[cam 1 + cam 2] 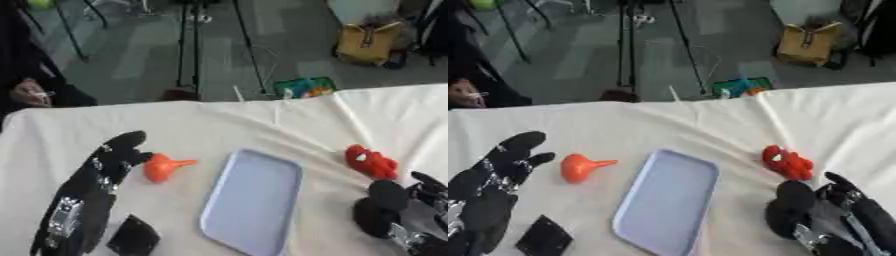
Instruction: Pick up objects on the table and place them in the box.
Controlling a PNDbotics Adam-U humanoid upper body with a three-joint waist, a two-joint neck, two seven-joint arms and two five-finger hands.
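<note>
On the left, the left robot hand (502,162) lies over the white-draped counter (219,125) with its fingers straight and released, holding nothing; its fingertips point up and to the right, toward the orange thing (162,167). That orange piece, a round bulb with a thin spout, sits just beside those fingertips, to their right, between the robot hand and the box. Its long axis runs roughly across the view, bulb end nearest the left robot hand and spout aimed at the box, so a reach from the left would likely meet the bulb first. A small black square (133,236) lies on the cloth nearer the robot, below the orange thing. In the middle, the box (254,200), a shallow pale blue tray with rounded corners, lies askew with its long axis running from the near edge up and to the right; nothing is in it. To its right the red thing (370,161), lumpy and bright, rests on the cloth well apart from the orange one. The right robot hand (824,212) sits just below it, fingers relaxed and grasping nothing, so it is the nearer one for the red piece.
</note>
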